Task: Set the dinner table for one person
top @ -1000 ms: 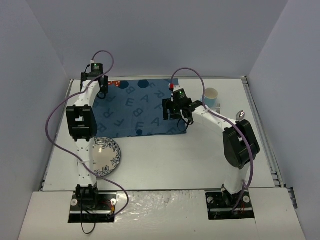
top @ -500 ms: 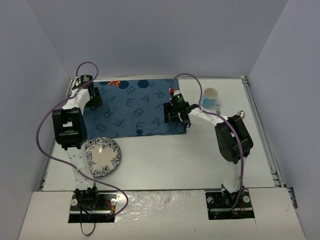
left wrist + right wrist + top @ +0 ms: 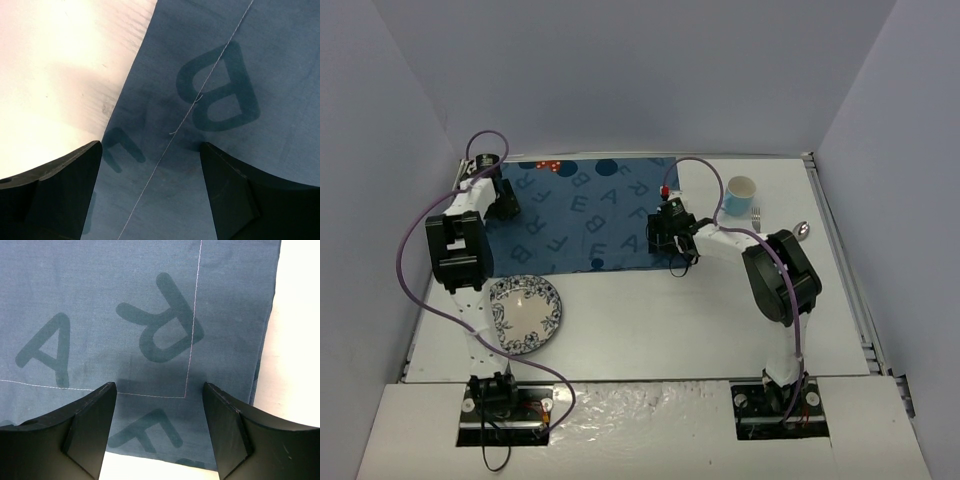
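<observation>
The dinner table point(image 3: 660, 320) is a wide white top. A dark blue lettered mat point(image 3: 585, 215) lies flat on its far left half. My left gripper point(image 3: 505, 205) is open and empty, low over the mat's left edge. In the left wrist view point(image 3: 150, 190) its fingers point(image 3: 55, 195) straddle mat cloth near a letter B point(image 3: 220, 90). My right gripper point(image 3: 668, 240) is open and empty over the mat's near right corner. In the right wrist view point(image 3: 160, 430) it hangs over the letters R point(image 3: 167, 320) and F.
A blue-patterned plate point(image 3: 525, 313) sits near the left arm, in front of the mat. A light blue cup point(image 3: 741, 195), a fork point(image 3: 756, 213) and a spoon point(image 3: 803, 231) lie at the far right. Grey walls enclose the table.
</observation>
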Action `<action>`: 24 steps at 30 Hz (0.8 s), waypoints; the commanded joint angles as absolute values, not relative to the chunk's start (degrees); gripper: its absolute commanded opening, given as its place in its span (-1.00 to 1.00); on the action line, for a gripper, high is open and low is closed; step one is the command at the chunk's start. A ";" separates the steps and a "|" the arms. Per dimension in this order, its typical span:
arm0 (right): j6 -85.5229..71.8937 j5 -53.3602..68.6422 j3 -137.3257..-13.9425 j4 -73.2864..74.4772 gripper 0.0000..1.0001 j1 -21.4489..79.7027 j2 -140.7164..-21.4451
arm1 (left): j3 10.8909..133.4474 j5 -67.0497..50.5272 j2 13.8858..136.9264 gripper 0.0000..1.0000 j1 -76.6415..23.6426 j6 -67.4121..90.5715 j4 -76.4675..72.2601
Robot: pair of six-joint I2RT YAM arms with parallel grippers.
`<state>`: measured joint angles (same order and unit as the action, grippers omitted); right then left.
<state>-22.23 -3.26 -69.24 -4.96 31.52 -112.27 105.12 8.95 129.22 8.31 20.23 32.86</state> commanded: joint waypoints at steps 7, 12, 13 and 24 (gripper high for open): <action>-27.48 -4.25 -67.52 -5.44 0.33 33.23 -112.70 | 110.92 12.10 132.55 0.48 10.83 19.50 36.14; -24.40 -4.75 -70.43 -4.23 0.36 33.57 -110.03 | 110.68 10.95 128.43 0.58 10.90 19.16 36.04; -23.62 -4.61 -71.57 -3.77 0.37 33.76 -109.05 | 110.93 10.49 127.06 0.65 10.90 19.11 36.44; -19.72 -1.33 -79.09 -0.84 0.96 37.45 -96.29 | 108.61 5.74 103.73 0.94 10.81 21.70 42.71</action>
